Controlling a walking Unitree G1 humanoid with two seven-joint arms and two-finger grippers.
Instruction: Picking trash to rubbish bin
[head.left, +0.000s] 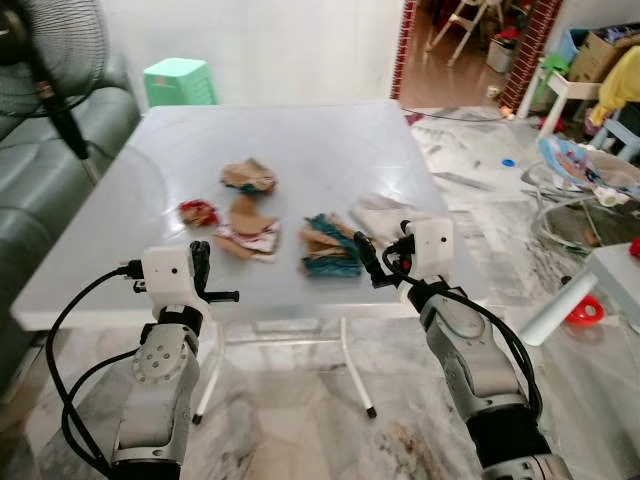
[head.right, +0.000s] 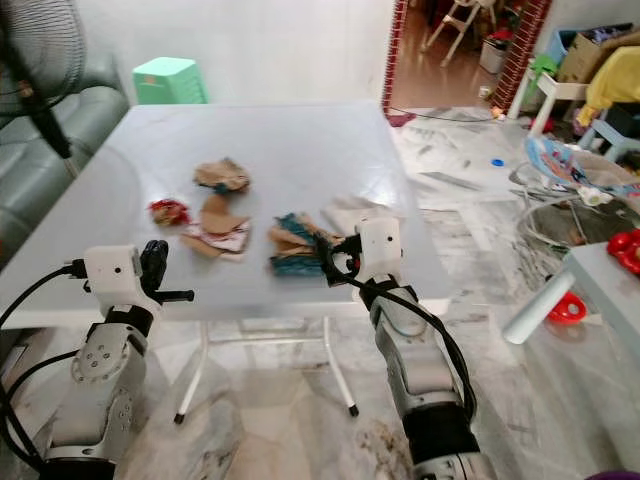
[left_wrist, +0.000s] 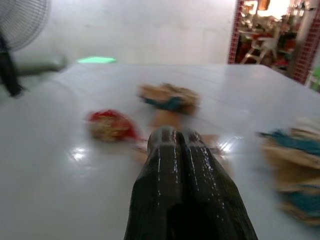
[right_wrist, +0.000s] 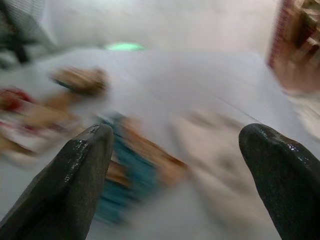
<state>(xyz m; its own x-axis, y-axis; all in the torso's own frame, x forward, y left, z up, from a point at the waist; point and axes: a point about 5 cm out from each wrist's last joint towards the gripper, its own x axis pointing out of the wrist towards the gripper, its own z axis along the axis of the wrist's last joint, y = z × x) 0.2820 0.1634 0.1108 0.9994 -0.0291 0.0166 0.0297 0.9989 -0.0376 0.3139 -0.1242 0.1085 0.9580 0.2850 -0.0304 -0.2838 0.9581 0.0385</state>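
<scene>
Head views: the trash lies mid-tabletop (head.left: 300, 140); the teal-and-brown scrap (head.left: 330, 248) is the landmark. Right gripper (head.left: 362, 252) sits just beside it; left gripper (head.left: 200, 268) hangs apart, at the near edge.

Left wrist view: fingers (left_wrist: 170, 190) pressed together, empty.

Right wrist view: fingers (right_wrist: 75, 175) spread wide, blurred scrap between.

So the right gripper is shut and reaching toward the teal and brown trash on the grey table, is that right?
Not quite. The right gripper is open: the right wrist view shows its two black fingers spread wide apart. Nor is it reaching: it is held up beside the teal and brown trash on the grey table.
</scene>
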